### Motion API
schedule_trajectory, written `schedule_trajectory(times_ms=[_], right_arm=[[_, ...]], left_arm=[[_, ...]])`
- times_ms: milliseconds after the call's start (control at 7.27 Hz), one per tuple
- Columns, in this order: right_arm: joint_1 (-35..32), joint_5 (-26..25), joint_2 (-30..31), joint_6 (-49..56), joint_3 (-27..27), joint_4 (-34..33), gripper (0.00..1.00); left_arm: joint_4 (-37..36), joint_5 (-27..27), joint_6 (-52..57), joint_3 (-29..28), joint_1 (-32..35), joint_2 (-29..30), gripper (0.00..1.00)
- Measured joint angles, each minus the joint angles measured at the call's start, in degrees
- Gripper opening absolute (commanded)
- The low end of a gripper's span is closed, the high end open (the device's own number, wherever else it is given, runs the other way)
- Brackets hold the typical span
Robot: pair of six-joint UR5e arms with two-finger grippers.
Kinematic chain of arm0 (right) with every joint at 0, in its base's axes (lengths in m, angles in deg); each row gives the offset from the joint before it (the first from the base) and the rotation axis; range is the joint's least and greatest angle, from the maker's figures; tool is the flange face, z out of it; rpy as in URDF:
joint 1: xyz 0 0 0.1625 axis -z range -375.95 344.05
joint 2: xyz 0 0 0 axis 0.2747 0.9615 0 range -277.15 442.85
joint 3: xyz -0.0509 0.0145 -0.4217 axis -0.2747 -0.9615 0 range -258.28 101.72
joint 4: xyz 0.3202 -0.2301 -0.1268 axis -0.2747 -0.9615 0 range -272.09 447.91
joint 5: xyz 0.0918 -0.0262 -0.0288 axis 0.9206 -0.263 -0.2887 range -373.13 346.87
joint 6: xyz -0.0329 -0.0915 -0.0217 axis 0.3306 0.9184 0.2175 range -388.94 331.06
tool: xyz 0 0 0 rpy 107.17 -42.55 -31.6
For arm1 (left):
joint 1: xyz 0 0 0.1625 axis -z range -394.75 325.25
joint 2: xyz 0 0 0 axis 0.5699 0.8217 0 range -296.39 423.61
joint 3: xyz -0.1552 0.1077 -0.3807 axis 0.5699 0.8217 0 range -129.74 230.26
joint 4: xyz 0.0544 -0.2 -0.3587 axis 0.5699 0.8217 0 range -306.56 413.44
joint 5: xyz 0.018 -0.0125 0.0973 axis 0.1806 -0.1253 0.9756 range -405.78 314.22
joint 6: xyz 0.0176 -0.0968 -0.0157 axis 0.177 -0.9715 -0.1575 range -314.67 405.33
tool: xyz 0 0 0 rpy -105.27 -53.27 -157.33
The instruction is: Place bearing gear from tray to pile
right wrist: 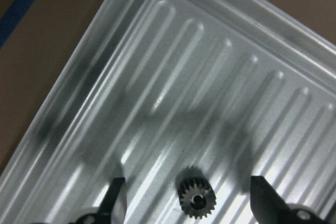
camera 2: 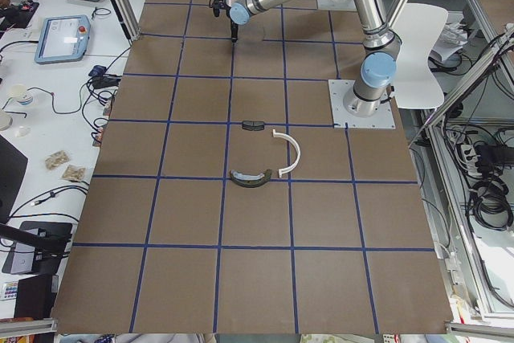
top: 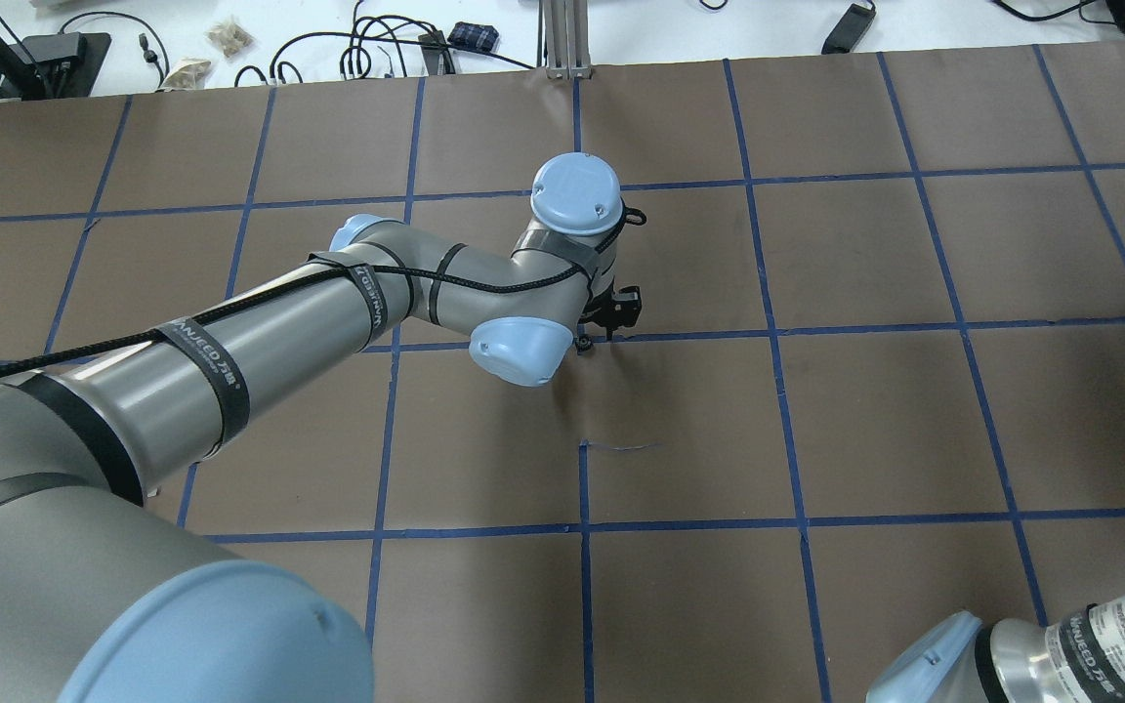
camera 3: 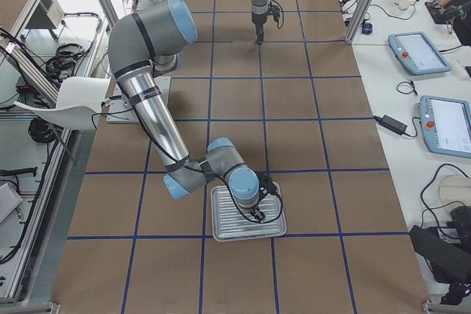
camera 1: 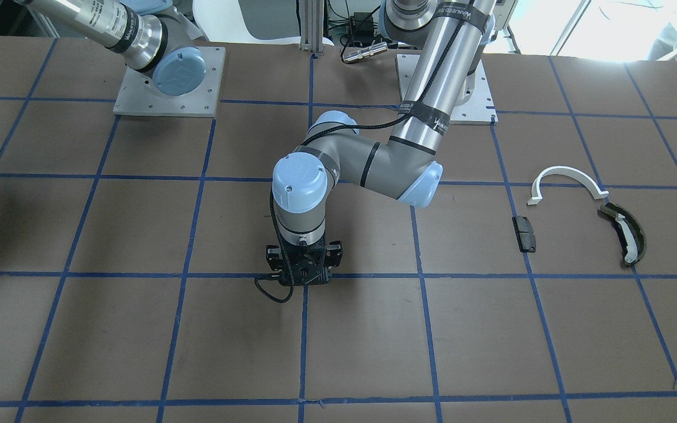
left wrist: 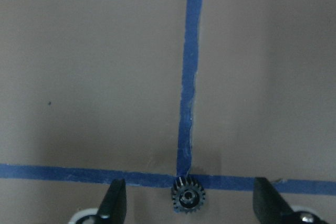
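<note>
Open gaps btwn white arc [camera 1: 566, 171], black block [camera 1: 525, 234], olive pc [camera 1: 630, 234]; tray [right wrist: 210, 77] rim rings gear [right wrist: 196, 199], top open.

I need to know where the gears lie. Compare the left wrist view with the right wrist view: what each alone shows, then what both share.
Left wrist only: a gear lying on the bare table at a crossing of blue tape.
Right wrist only: a ribbed metal tray with a second gear lying in it.
Shared: a small toothed gear lying ungripped between the open fingers of the left pincer and the right pincer; some brown table and blue tape.
</note>
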Motion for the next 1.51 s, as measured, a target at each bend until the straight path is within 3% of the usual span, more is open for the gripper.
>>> schedule_trajectory(times_ms=[138,275,412,825,1100,1512], right_arm=[[0.0,0.0,0.0,0.0,0.0,-0.4,0.18],[0.0,0.0,0.0,0.0,0.0,-0.4,0.04],[0.0,0.0,0.0,-0.2,0.0,-0.4,0.0],[-0.4,1.4,1.8,-0.9,-0.1,0.7,0.0],[-3.0,3.7,8.6,-4.5,0.0,7.6,0.0],[-15.6,2.9,20.2,-17.4,2.3,17.3,0.0]], left_arm=[[0.1,0.0,0.0,0.0,0.0,0.1,0.01],[0.2,0.0,0.2,0.0,0.0,0.1,0.0],[0.3,0.0,0.3,0.0,0.0,0.1,0.0],[4.1,-0.4,3.2,-1.5,-2.2,-2.3,0.0],[13.4,1.1,11.6,-1.3,-10.5,-8.4,0.0],[22.1,8.5,33.5,3.1,-27.2,-17.8,0.0]])
